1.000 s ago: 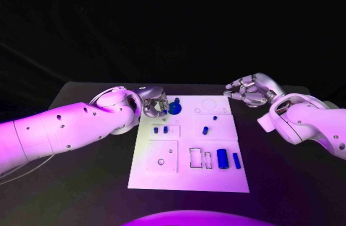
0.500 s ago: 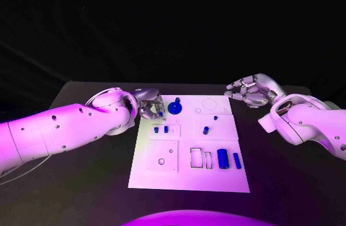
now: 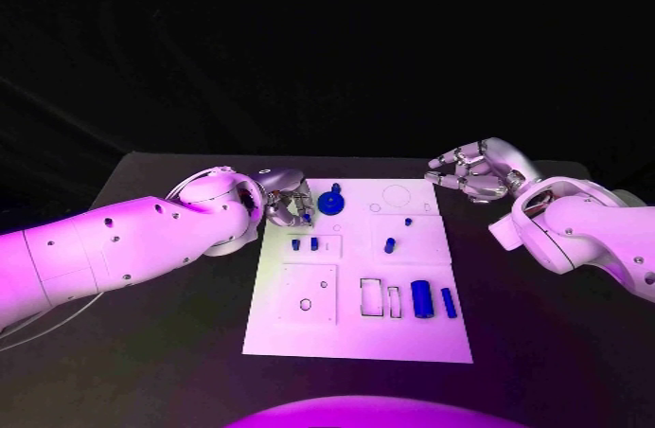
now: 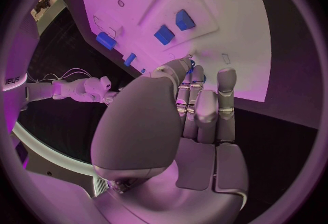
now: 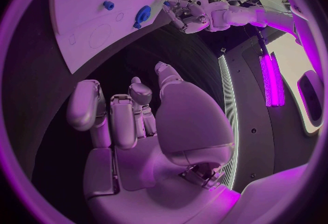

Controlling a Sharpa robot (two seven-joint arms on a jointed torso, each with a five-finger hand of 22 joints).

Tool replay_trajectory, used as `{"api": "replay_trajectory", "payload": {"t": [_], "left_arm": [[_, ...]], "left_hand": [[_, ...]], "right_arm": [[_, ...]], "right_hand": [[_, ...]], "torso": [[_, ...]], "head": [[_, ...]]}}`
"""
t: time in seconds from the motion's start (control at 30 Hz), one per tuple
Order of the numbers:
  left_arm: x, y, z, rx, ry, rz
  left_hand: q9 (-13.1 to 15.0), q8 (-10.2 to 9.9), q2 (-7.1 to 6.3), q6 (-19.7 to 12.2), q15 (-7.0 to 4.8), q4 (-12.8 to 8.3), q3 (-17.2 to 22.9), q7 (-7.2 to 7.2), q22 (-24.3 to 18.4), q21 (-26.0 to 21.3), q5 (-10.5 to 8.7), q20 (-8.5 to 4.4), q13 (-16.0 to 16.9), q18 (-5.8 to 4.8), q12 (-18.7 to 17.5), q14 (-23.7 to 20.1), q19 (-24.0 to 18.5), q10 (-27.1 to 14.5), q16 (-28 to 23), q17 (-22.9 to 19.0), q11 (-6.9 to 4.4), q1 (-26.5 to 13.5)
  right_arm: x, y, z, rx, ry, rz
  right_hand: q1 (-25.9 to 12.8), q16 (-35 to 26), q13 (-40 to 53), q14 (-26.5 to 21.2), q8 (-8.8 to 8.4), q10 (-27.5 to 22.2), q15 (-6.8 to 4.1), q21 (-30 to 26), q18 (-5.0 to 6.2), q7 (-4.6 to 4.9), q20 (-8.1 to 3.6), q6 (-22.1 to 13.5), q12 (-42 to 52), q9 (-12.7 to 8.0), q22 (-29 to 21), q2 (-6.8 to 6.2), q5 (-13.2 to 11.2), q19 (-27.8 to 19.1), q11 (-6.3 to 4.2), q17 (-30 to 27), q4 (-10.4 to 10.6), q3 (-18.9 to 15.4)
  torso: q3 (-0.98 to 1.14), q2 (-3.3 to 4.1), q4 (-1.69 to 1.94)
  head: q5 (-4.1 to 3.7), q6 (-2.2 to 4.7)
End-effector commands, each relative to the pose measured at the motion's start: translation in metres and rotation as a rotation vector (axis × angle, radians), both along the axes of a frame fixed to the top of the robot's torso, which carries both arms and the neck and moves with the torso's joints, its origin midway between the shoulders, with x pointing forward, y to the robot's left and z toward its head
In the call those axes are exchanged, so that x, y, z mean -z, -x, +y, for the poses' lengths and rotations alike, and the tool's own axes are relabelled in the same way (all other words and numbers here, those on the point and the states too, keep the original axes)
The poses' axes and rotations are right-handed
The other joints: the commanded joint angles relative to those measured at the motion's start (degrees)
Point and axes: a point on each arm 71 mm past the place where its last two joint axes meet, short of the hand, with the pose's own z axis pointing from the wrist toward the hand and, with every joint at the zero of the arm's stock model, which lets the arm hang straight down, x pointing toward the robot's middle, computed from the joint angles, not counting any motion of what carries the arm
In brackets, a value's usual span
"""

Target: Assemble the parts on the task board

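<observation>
Left hand (image 3: 290, 205) at task board's (image 3: 358, 343) far-left edge beside round blue part (image 3: 333, 204), grasp impossible to tell; right hand (image 3: 471, 170) curled, holding nothing, above bench (image 3: 164, 352).

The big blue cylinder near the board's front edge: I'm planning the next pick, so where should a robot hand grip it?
Grip the big blue cylinder across its long sides at mid-length, coming from above. It lies flat, with bare board showing either side.
</observation>
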Motion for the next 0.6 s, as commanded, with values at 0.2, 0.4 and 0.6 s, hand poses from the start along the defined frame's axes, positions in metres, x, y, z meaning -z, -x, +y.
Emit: {"api": "replay_trajectory", "payload": {"t": [0.2, 0.4, 0.6], "left_arm": [[0.0034, 0.0000, -0.0053, 0.015, -0.006, 0.022], [0.0059, -0.0012, -0.0055, 0.012, -0.012, 0.030], [0.0073, -0.0019, -0.0056, 0.011, -0.018, 0.037]], "left_hand": [[0.08, -0.33, 0.15, 0.47, 0.06, -0.13, 0.35, -0.12, -0.05, 0.28, -0.06, 0.12, 0.10, 0.01, -0.22, 0.26, 0.29, 0.45, 0.20, -0.24, -0.02, -0.64], [0.06, -0.37, 0.14, 0.46, 0.05, -0.20, 0.43, -0.12, -0.15, 0.23, -0.05, 0.11, 0.11, 0.03, -0.30, 0.23, 0.21, 0.47, 0.17, -0.34, -0.01, -0.64], [0.06, -0.38, 0.14, 0.46, 0.05, -0.20, 0.44, -0.12, -0.15, 0.22, -0.05, 0.11, 0.11, 0.03, -0.30, 0.22, 0.21, 0.47, 0.17, -0.34, -0.01, -0.64]], "right_arm": [[-0.0003, 0.0007, 0.0020, -0.014, 0.003, -0.006], [-0.0005, 0.0008, 0.0021, -0.014, 0.002, -0.008], [-0.0007, 0.0009, 0.0023, -0.014, 0.002, -0.010]], "right_hand": [[0.41, -0.26, -0.08, 2.55, 0.33, 0.03, -0.51, -0.42, 0.65, -0.20, -0.15, 0.38, 0.04, 0.03, -0.09, 0.28, 0.38, -0.09, -0.21, 0.27, 0.08, -0.14], [0.41, -0.26, -0.08, 2.55, 0.33, 0.03, -0.51, -0.42, 0.65, -0.20, -0.15, 0.38, 0.04, 0.03, -0.09, 0.28, 0.38, -0.09, -0.21, 0.27, 0.08, -0.14], [0.41, -0.26, -0.08, 2.55, 0.33, 0.03, -0.51, -0.42, 0.65, -0.20, -0.15, 0.38, 0.04, 0.03, -0.09, 0.28, 0.38, -0.09, -0.21, 0.27, 0.08, -0.14]], "torso": [[-0.01, -0.02, 0.06], [-0.02, -0.05, 0.05], [-0.01, -0.02, 0.06]], "head": [[-0.08, -0.13], [-0.02, -0.17], [-0.05, -0.20]]}}
